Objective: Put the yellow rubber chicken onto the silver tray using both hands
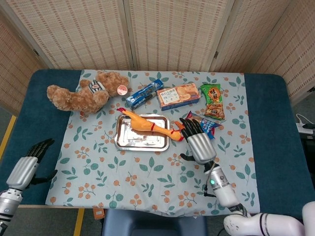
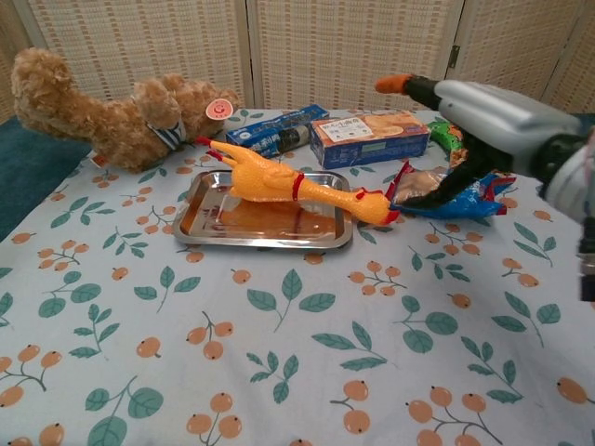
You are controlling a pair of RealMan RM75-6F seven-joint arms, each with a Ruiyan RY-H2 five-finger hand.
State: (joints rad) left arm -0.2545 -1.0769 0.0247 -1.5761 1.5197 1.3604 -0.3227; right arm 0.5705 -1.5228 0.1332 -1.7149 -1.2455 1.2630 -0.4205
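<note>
The yellow rubber chicken point(image 1: 147, 126) point(image 2: 279, 182) lies slantwise across the silver tray point(image 1: 129, 141) point(image 2: 249, 232). Its red feet point to the back left and its head hangs over the tray's right rim. My right hand point(image 1: 198, 142) point(image 2: 483, 121) is lifted to the right of the tray, fingers spread, holding nothing and clear of the chicken. My left hand point(image 1: 28, 165) hovers beyond the cloth's left edge over the blue tabletop, far from the tray, fingers partly curled and empty; the chest view does not show it.
A brown teddy bear point(image 1: 81, 92) lies at the back left. A blue packet point(image 1: 143, 93), a biscuit box point(image 1: 178, 95), a green snack bag point(image 1: 212, 101) and a blue snack bag point(image 1: 209, 125) sit behind and right of the tray.
</note>
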